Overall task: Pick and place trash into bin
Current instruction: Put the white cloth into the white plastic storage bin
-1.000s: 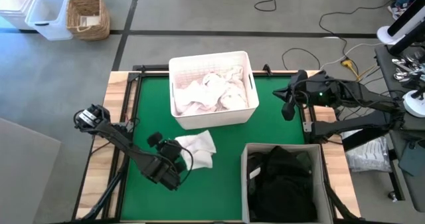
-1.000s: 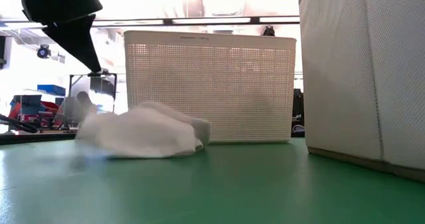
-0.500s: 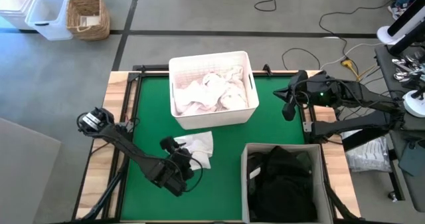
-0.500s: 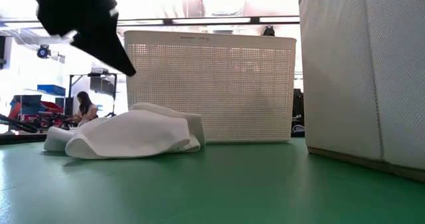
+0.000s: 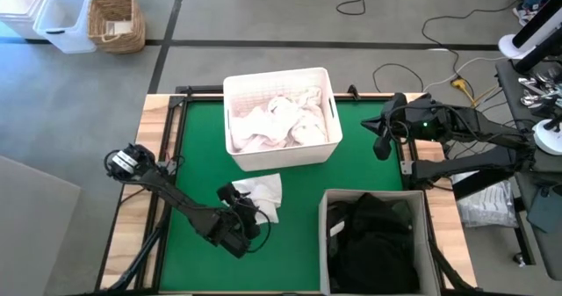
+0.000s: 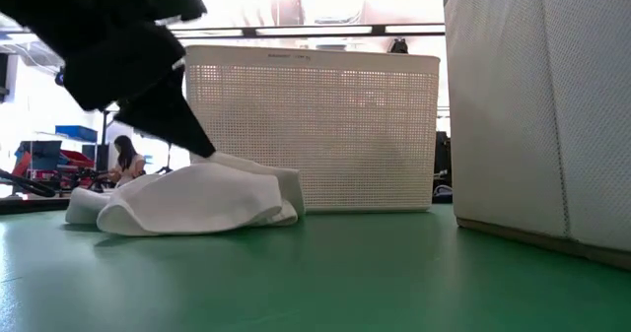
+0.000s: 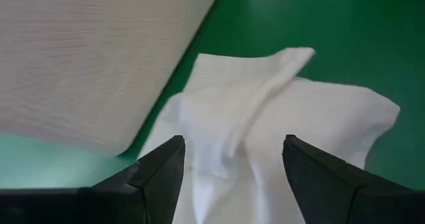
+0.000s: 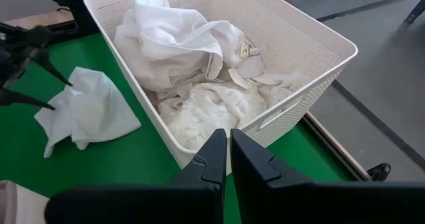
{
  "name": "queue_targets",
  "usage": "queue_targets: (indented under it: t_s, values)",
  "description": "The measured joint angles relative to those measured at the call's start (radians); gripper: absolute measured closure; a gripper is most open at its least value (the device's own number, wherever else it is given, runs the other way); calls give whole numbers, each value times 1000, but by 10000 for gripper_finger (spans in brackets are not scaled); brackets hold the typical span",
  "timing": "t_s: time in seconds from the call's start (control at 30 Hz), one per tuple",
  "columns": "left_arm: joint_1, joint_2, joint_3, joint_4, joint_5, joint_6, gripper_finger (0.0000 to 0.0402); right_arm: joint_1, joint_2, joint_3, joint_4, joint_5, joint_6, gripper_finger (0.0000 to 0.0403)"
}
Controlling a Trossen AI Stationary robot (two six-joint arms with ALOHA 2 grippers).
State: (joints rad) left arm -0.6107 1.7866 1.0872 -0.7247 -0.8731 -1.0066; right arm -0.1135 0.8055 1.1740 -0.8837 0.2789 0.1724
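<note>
Your left gripper (image 5: 248, 210) hangs over one crumpled soft white sheet (image 5: 261, 196) lying loose on the green table mat (image 5: 198, 160), just in front of the white perforated plastic tub (image 5: 279, 152). In the left wrist view its two dark fingers (image 7: 158, 165) stand wide apart, one on each side of the sheet (image 7: 265, 131), and hold nothing. In the low view the gripper's dark body (image 6: 128, 56) sits above the sheet (image 6: 197, 199), its tip close to the cloth; whether they touch cannot be told.

Count one white tub (image 8: 292, 38), holding a heap of several white sheets (image 8: 199, 71); their exact number cannot be told. Count one grey fabric bin (image 5: 376, 243), holding dark cloth (image 5: 373, 234).

Your right gripper (image 5: 379, 143) waits at the table's right edge, beside the tub, its fingers (image 8: 216, 161) pressed together and empty.

No writing can be read on any item.
</note>
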Motion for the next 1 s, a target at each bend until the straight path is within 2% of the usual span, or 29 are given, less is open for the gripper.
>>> queue_targets:
  t_s: [0.17, 0.27, 0.43, 0.67, 0.83, 1.0]
  values:
    - [16, 0, -85, 145, 14, 26, 170, 0, 1, 0, 0, -18, 12, 390]
    - [15, 0, -120, 198, -36, 21, 170, 0, 1, 0, 0, -52, 13, 390]
    - [15, 0, -201, 362, 29, 18, 170, 0, 1, -3, 0, -55, 13, 390]
    - [15, 12, -316, 552, 22, 13, 187, 0, 1, -23, 0, -55, 27, 390]
    - [15, 44, -314, 562, 10, -4, 235, 0, 1, -37, 1, -55, 38, 390]
    - [15, 61, -291, 557, 14, 60, 317, 0, 1, -49, 1, -55, 38, 390]
